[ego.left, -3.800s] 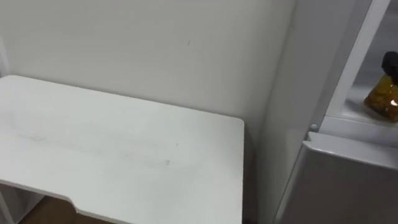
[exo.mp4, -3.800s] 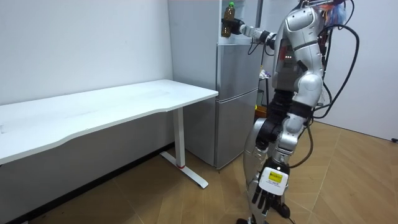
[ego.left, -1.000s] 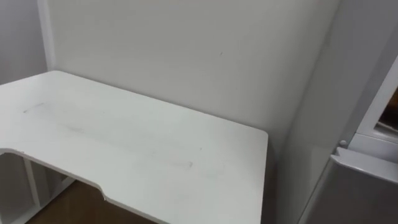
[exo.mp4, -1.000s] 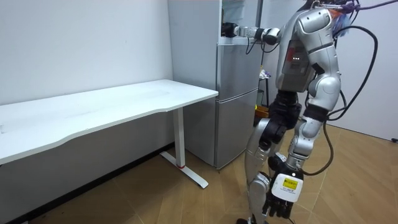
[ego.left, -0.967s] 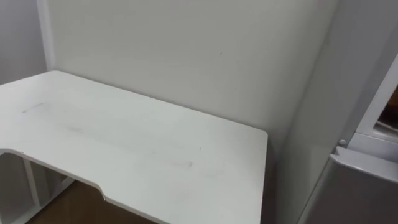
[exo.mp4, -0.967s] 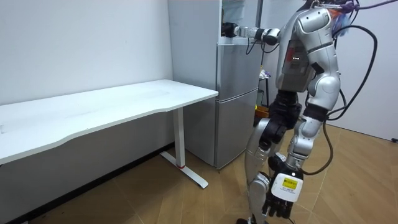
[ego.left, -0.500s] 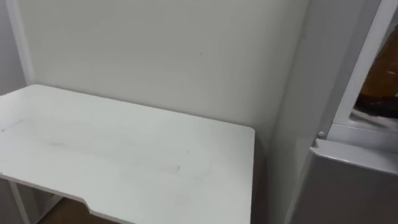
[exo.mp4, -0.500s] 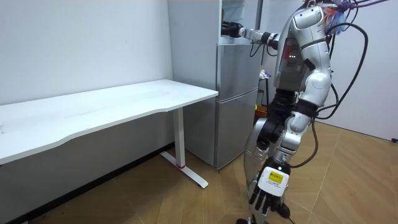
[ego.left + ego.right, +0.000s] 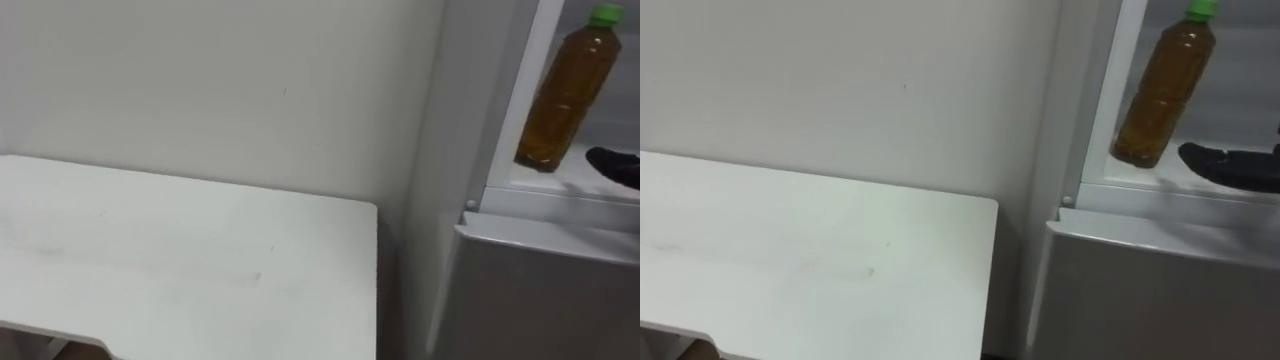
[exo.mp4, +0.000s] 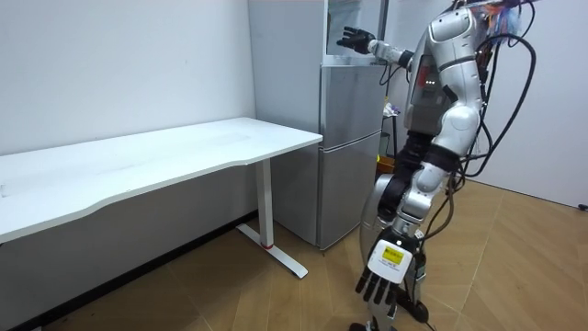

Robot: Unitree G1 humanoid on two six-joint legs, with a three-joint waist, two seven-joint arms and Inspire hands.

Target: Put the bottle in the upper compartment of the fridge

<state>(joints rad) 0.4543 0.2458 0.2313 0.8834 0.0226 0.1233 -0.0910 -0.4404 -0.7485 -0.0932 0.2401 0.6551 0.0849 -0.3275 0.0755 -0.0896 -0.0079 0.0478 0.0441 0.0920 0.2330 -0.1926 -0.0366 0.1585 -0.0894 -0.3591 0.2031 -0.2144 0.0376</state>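
An amber bottle (image 9: 563, 95) with a green cap stands upright on the shelf of the open upper fridge (image 9: 535, 195), near its left wall. My right hand (image 9: 618, 166) shows dark just right of the bottle, low over the shelf and apart from it. In the room view this right hand (image 10: 355, 39) is stretched toward the fridge (image 10: 350, 138) with its fingers spread, open and empty. My left hand (image 10: 385, 279) hangs low by my leg, fingers straight. I stand in front of the fridge.
A white table (image 9: 190, 270) stands left of the fridge, against the pale wall. The shut grey lower fridge door (image 9: 540, 300) is below the shelf. In the room view the table (image 10: 165, 156) runs along the wall over a wooden floor.
The bottle was held at the fridge earlier; it now stands free on the shelf. My right hand has opened and drawn back a little. My head has turned right, bringing the bottle into sight.
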